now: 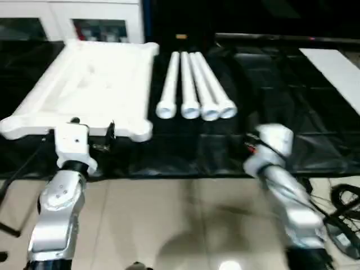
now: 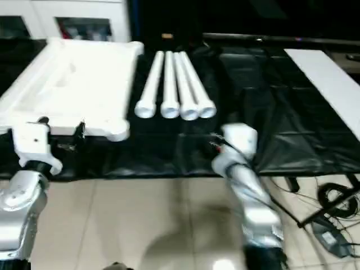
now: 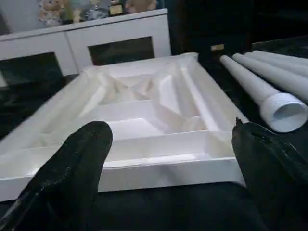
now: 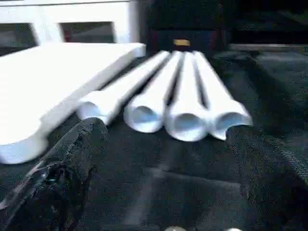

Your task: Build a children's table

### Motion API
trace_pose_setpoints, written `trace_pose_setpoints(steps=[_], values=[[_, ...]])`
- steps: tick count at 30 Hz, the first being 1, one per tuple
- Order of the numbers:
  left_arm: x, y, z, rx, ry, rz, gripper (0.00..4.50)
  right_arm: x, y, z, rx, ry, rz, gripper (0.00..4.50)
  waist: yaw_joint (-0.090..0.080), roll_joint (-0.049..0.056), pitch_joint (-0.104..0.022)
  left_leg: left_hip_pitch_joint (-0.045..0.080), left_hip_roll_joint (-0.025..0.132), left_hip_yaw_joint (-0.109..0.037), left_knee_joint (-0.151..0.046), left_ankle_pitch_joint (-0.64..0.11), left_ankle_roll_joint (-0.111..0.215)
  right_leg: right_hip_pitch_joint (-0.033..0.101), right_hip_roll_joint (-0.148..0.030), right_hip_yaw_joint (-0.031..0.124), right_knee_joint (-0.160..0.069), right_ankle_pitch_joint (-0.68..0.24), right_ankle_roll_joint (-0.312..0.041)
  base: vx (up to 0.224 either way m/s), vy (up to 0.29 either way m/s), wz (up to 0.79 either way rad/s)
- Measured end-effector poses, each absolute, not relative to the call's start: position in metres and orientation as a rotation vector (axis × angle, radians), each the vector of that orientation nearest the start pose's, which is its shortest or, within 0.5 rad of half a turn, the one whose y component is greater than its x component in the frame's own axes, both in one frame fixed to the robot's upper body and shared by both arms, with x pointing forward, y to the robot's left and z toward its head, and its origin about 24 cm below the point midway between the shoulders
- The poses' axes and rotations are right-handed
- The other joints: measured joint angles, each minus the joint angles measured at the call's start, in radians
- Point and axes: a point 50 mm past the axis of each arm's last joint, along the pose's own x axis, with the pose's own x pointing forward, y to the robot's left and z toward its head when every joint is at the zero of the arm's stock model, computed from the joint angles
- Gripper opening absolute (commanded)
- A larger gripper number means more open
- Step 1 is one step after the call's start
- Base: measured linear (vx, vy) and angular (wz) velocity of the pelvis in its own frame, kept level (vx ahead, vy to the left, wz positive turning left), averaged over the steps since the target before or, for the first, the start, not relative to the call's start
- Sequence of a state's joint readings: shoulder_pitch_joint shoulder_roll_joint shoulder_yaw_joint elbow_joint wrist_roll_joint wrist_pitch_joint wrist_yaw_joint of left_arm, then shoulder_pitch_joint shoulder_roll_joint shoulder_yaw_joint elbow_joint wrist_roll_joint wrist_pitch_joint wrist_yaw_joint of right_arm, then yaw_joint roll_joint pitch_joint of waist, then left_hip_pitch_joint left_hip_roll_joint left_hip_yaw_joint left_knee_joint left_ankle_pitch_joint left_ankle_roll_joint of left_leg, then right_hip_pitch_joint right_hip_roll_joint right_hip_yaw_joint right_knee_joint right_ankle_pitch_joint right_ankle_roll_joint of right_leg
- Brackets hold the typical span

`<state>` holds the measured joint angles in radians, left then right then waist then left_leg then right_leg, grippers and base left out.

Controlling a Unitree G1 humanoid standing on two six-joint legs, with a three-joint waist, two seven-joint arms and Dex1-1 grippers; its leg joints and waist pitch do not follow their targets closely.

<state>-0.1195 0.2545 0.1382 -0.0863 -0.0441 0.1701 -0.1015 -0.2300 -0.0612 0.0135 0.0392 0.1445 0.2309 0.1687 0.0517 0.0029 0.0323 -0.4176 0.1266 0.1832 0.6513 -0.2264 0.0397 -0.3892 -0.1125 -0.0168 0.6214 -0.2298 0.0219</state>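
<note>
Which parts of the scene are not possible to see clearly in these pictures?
- Tabletop: left side cut off by the head views' edge.
- Legs: far ends blurred in the right wrist view.
- White board: cut off by the right edge.
- Shelf items: too small, blurred.

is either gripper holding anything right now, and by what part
Nothing is held. The left gripper is open in front of the tabletop; the right gripper is open in front of the four legs.

Soft overall blur; overhead light glares off floor tiles (image 1: 228,263); white tabletop (image 1: 90,84) blown out; bg dim.
</note>
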Motion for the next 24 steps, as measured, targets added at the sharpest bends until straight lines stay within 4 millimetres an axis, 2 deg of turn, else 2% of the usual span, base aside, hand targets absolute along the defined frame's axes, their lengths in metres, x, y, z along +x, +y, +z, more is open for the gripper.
trace_pose_setpoints(steps=[2, 4, 5, 6, 7, 8, 9, 10, 11, 12, 13, 14, 15, 16, 17, 18, 19, 20, 21, 22, 23, 24], values=[[0.277, 0.214, 0.093, 0.203, -0.052, 0.020, 4.45, 0.296, -0.132, 0.066, 0.063, 0.069, 0.247, 4.50, 0.004, -0.002, 0.001, 0.001, -0.005, 0.019, 0.000, 0.004, 0.012, 0.007, -0.016, 0.003, -0.013, 0.010, 0.010, -0.087, 0.150, 0.10], [0.277, 0.214, 0.090, 0.208, -0.041, 0.023, 4.45, 0.296, -0.134, 0.059, 0.042, 0.100, 0.244, 4.50, 0.008, 0.002, 0.003, 0.002, -0.011, 0.023, 0.008, 0.000, 0.024, 0.022, -0.025, 0.005, -0.039, 0.019, 0.030, -0.095, 0.164, 0.06], [0.277, 0.215, 0.087, 0.215, -0.032, 0.026, 4.45, 0.296, -0.134, 0.056, 0.039, 0.107, 0.247, 4.50, 0.006, 0.003, 0.005, 0.004, -0.014, 0.024, 0.006, 0.000, 0.028, 0.028, -0.026, 0.004, -0.053, 0.016, 0.032, -0.100, 0.181, -0.02], [0.277, 0.216, 0.086, 0.228, -0.033, 0.033, 4.45, 0.296, -0.130, 0.055, 0.033, 0.111, 0.265, 4.50, -0.006, 0.006, 0.010, 0.006, -0.017, 0.028, 0.000, 0.004, 0.037, 0.027, -0.017, -0.001, -0.056, 0.002, 0.012, -0.101, 0.187, -0.03], [0.277, 0.217, 0.085, 0.241, -0.035, 0.038, 4.45, 0.297, -0.125, 0.055, 0.033, 0.110, 0.286, 4.50, -0.018, 0.005, 0.011, 0.006, -0.021, 0.028, -0.008, 0.008, 0.039, 0.021, -0.015, -0.016, -0.020, -0.025, -0.017, -0.101, 0.187, -0.03], [0.277, 0.217, 0.086, 0.259, -0.037, 0.040, 4.45, 0.296, -0.122, 0.055, 0.034, 0.105, 0.301, 4.50, -0.021, 0.004, 0.012, 0.006, -0.025, 0.029, -0.015, 0.013, 0.033, 0.012, -0.006, -0.039, 0.022, -0.029, -0.024, -0.101, 0.153, 0.03], [0.278, 0.216, 0.087, 0.283, -0.046, 0.047, 4.45, 0.297, -0.119, 0.055, 0.030, 0.099, 0.315, 4.50, -0.020, -0.003, 0.009, 0.005, -0.030, 0.034, -0.029, 0.027, 0.010, 0.016, 0.022, -0.060, 0.033, -0.025, -0.026, -0.103, 0.084, 0.04], [0.278, 0.215, 0.088, 0.291, -0.049, 0.049, 4.45, 0.298, -0.117, 0.057, 0.025, 0.090, 0.325, 4.50, -0.022, -0.012, 0.004, -0.005, -0.045, 0.029, -0.048, 0.041, -0.013, 0.032, 0.037, -0.081, 0.024, -0.021, -0.035, -0.103, 0.084, 0.04], [0.280, 0.212, 0.088, 0.291, -0.053, 0.043, 4.45, 0.300, -0.116, 0.060, 0.022, 0.077, 0.328, 4.50, -0.030, -0.027, 0.001, -0.011, -0.087, -0.001, -0.078, 0.061, -0.047, 0.045, 0.039, -0.102, 0.022, -0.023, -0.051, -0.110, 0.038, 0.29], [0.282, 0.208, 0.090, 0.279, -0.061, 0.038, 4.45, 0.304, -0.116, 0.064, 0.014, 0.062, 0.332, 4.50, -0.036, -0.047, -0.007, -0.026, -0.118, -0.027, -0.104, 0.070, -0.100, 0.047, 0.045, -0.111, 0.018, -0.060, -0.078, -0.080, -0.011, 0.58], [0.282, 0.208, 0.090, 0.277, -0.064, 0.037, 4.45, 0.306, -0.115, 0.066, 0.013, 0.056, 0.335, 4.50, -0.046, -0.041, -0.002, -0.045, -0.130, -0.065, -0.053, 0.033, -0.170, 0.046, 0.033, -0.132, 0.003, -0.059, -0.084, -0.080, -0.011, 0.58], [0.282, 0.208, 0.090, 0.276, -0.063, 0.040, 4.45, 0.306, -0.113, 0.064, 0.014, 0.061, 0.339, 4.50, -0.040, -0.019, 0.013, -0.054, -0.093, -0.105, 0.088, -0.006, -0.191, 0.080, 0.028, -0.186, -0.012, -0.050, -0.084, 0.007, -0.013, 0.34], [0.280, 0.211, 0.089, 0.287, -0.056, 0.052, 4.45, 0.306, -0.109, 0.063, 0.023, 0.063, 0.353, 4.50, -0.041, 0.012, 0.027, -0.023, -0.012, -0.122, 0.195, -0.051, -0.164, 0.126, 0.003, -0.298, -0.016, -0.049, -0.080, 0.007, 0.079, -0.04], [0.281, 0.213, 0.092, 0.296, -0.066, 0.057, 4.45, 0.307, -0.107, 0.063, 0.025, 0.058, 0.360, 4.50, -0.055, 0.038, 0.028, -0.010, 0.032, -0.141, 0.163, -0.114, -0.134, 0.144, -0.007, -0.359, 0.000, -0.053, -0.072, 0.007, 0.079, -0.04], [0.283, 0.215, 0.095, 0.305, -0.078, 0.062, 4.45, 0.307, -0.103, 0.063, 0.034, 0.054, 0.365, 4.50, -0.081, 0.039, 0.035, -0.015, 0.015, -0.165, 0.147, -0.111, -0.048, 0.121, -0.004, -0.329, 0.067, -0.082, -0.087, 0.023, 0.092, 0.21], [0.283, 0.216, 0.095, 0.305, -0.078, 0.067, 4.45, 0.307, -0.101, 0.059, 0.045, 0.072, 0.366, 4.50, -0.090, 0.016, 0.027, -0.025, 0.001, -0.177, 0.139, -0.095, -0.052, 0.058, 0.029, -0.196, 0.199, -0.102, -0.088, 0.015, 0.001, 0.25], [0.282, 0.217, 0.094, 0.306, -0.074, 0.073, 4.45, 0.307, -0.099, 0.057, 0.051, 0.081, 0.368, 4.50, -0.085, 0.014, 0.025, -0.027, 0.003, -0.183, 0.130, -0.083, -0.054, 0.034, 0.057, -0.149, 0.237, -0.113, -0.069, 0.015, 0.001, 0.25], [0.282, 0.218, 0.093, 0.306, -0.068, 0.074, 4.45, 0.307, -0.098, 0.056, 0.055, 0.086, 0.369, 4.50, -0.080, 0.010, 0.023, -0.027, 0.002, -0.186, 0.111, -0.063, -0.052, 0.022, 0.070, -0.121, 0.222, -0.121, -0.053, -0.088, -0.050, -0.14], [0.283, 0.217, 0.093, 0.305, -0.065, 0.070, 4.45, 0.308, -0.098, 0.056, 0.055, 0.085, 0.369, 4.50, -0.072, 0.007, 0.021, -0.026, -0.005, -0.182, 0.087, -0.042, -0.057, 0.017, 0.070, -0.096, 0.171, -0.117, -0.040, -0.117, -0.070, -0.12], [0.283, 0.217, 0.093, 0.305, -0.068, 0.069, 4.45, 0.308, -0.098, 0.057, 0.054, 0.082, 0.369, 4.50, -0.068, -0.002, 0.020, -0.025, -0.017, -0.176, 0.072, -0.027, -0.059, 0.019, 0.060, -0.073, 0.119, -0.109, -0.030, -0.117, -0.070, -0.12], [0.284, 0.217, 0.095, 0.307, -0.074, 0.069, 4.45, 0.308, -0.098, 0.056, 0.053, 0.083, 0.368, 4.50, -0.060, -0.021, 0.017, -0.020, -0.037, -0.162, 0.055, -0.015, -0.064, 0.030, 0.042, -0.044, 0.055, -0.085, -0.014, -0.109, -0.109, -0.01], [0.284, 0.215, 0.095, 0.299, -0.077, 0.066, 4.45, 0.309, -0.101, 0.055, 0.046, 0.088, 0.363, 4.50, -0.042, -0.032, 0.017, -0.013, -0.040, -0.149, 0.033, -0.005, -0.071, 0.027, 0.033, -0.029, 0.061, -0.052, 0.031, -0.109, -0.170, 0.01]])
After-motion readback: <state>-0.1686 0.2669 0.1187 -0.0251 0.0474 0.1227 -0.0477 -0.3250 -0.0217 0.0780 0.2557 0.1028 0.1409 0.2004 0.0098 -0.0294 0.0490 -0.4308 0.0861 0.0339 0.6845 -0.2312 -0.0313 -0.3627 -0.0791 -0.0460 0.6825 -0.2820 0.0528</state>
